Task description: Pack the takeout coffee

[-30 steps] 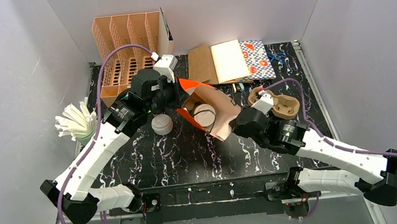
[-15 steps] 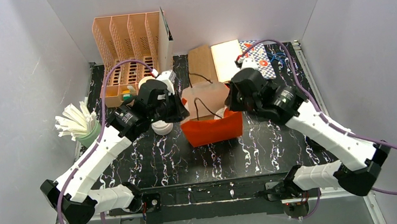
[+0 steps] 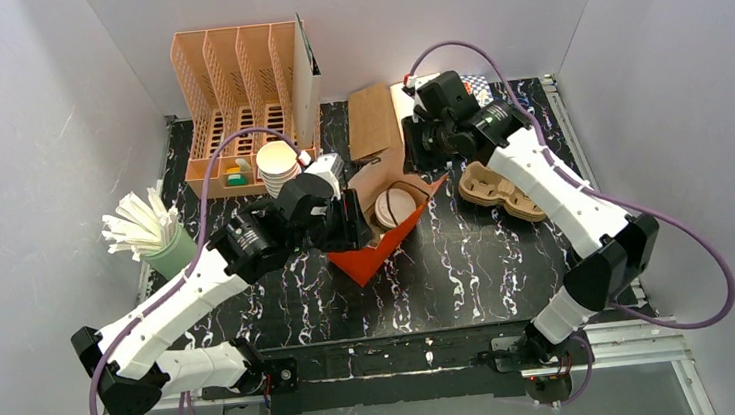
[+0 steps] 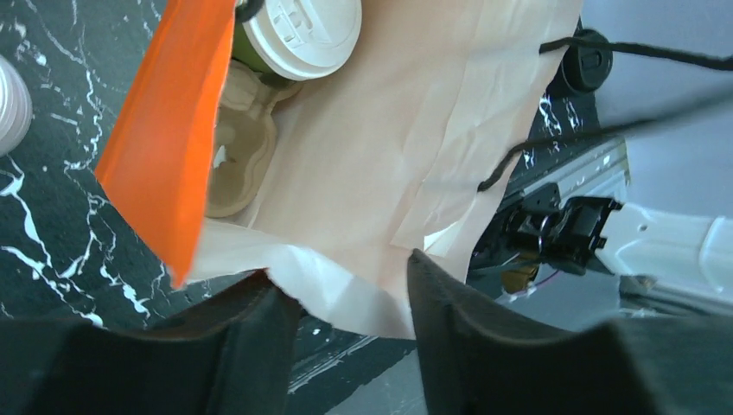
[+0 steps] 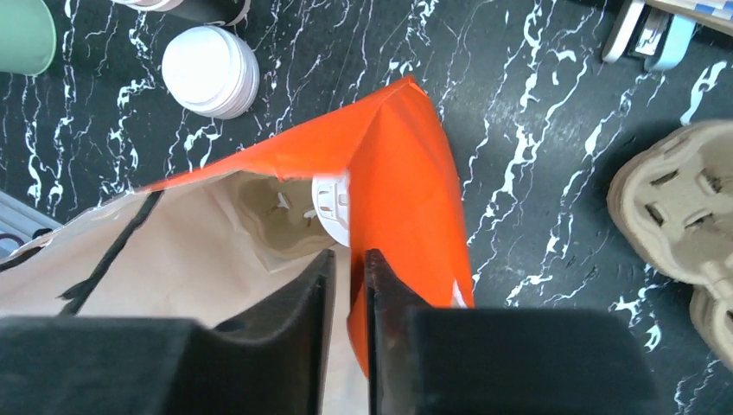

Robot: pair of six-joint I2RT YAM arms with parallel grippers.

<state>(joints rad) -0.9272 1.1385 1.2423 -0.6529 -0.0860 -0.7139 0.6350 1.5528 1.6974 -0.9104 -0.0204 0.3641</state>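
Cup (image 4: 298, 35) in tray (image 4: 233, 164) inside bag (image 4: 372, 147)

One round lid is seen inside the orange bag (image 3: 373, 257); a pulp carrier (image 3: 501, 192) is set to its right.

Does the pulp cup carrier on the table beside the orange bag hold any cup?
No, the pulp carrier shows only empty wells from above.

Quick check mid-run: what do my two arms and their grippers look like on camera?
The left arm and right arm share white shells between bulky black joints. A purple cable loops along each. The left gripper and right gripper have thick matte-black fingers. I can read no markings.
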